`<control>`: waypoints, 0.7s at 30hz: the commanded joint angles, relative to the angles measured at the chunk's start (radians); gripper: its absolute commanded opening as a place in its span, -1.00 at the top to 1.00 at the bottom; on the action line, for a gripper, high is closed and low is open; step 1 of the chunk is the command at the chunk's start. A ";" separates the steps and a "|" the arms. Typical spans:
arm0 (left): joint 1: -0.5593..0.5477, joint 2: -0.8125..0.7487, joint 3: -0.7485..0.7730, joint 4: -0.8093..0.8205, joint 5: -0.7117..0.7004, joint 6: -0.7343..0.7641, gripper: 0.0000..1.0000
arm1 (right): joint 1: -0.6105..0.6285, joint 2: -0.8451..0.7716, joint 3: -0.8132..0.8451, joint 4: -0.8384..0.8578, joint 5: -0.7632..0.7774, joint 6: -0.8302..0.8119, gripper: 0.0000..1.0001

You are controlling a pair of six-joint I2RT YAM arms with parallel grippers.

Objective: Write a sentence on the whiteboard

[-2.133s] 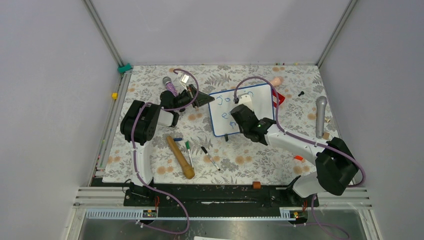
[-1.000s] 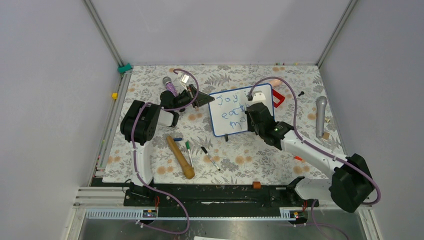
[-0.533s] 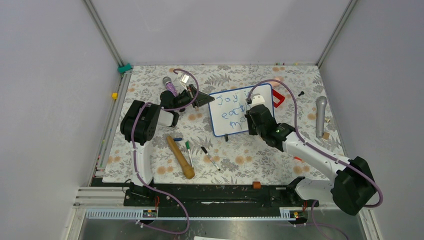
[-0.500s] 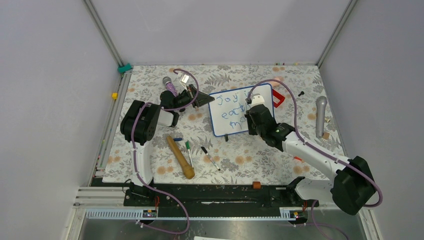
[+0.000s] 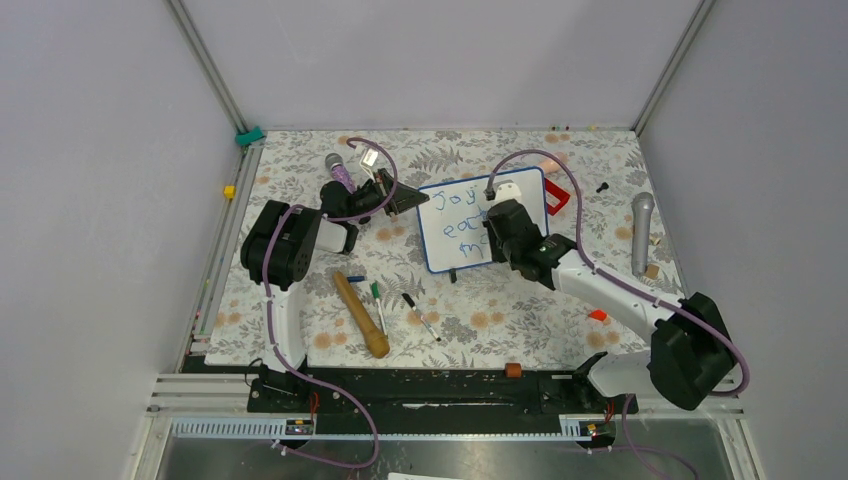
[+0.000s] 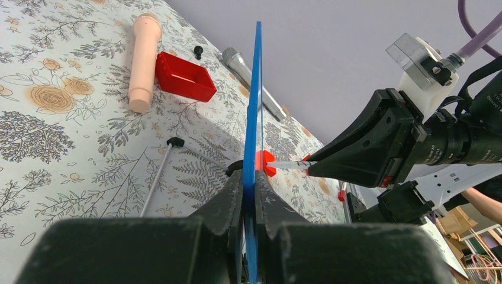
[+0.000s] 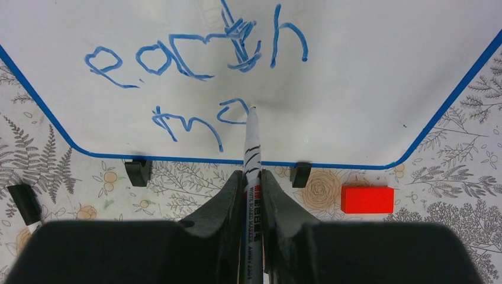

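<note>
The whiteboard (image 5: pixel 443 247) is seen held at a slant toward the far middle of the floral-covered table (image 5: pixel 480 315), its blue frame viewed edge-on (image 6: pixel 256 112) from the left wrist. It does not lie flat. Two small black feet (image 7: pixel 138 171) are shown along its lower edge in the right wrist view. The sentence (image 7: pixel 195 76) is written on it in blue: "Joy" (image 5: pixel 462 200) can be made out in the overhead view, "each" is read below it, and a third line is begun with what looks like "mo". A white marker (image 7: pixel 251 155) is pinched between the closed fingers of the right gripper (image 7: pixel 251 184), and its tip is set against the board just beside the last written loop. The board's left edge is clamped between the tightly closed fingers of the left gripper (image 6: pixel 249 184), which is reached in from the left side (image 5: pixel 405 200). Just beyond the board's far right corner a red open box (image 5: pixel 557 195) and a pale pink cylinder (image 6: pixel 144 56) are found side by side, and a grey microphone (image 5: pixel 641 230) is laid well to the right. A purple-handled microphone (image 5: pixel 337 168) is seen near the left arm, while a wooden pin (image 5: pixel 361 316) and two loose markers (image 5: pixel 377 300) are laid on the near left part of the table.
</note>
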State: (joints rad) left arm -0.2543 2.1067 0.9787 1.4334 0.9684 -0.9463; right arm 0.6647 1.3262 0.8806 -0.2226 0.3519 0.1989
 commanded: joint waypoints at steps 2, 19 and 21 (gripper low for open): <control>-0.013 -0.011 -0.011 0.042 0.048 0.090 1.00 | -0.002 0.038 0.066 0.004 0.051 0.004 1.00; -0.012 -0.011 -0.011 0.042 0.048 0.090 1.00 | -0.027 0.092 0.050 0.003 0.019 0.032 1.00; -0.014 -0.011 -0.011 0.041 0.047 0.090 1.00 | -0.027 0.082 0.032 0.004 0.009 0.040 1.00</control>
State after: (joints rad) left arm -0.2543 2.1067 0.9791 1.4342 0.9680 -0.9504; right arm 0.6533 1.4048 0.9218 -0.2295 0.3759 0.2138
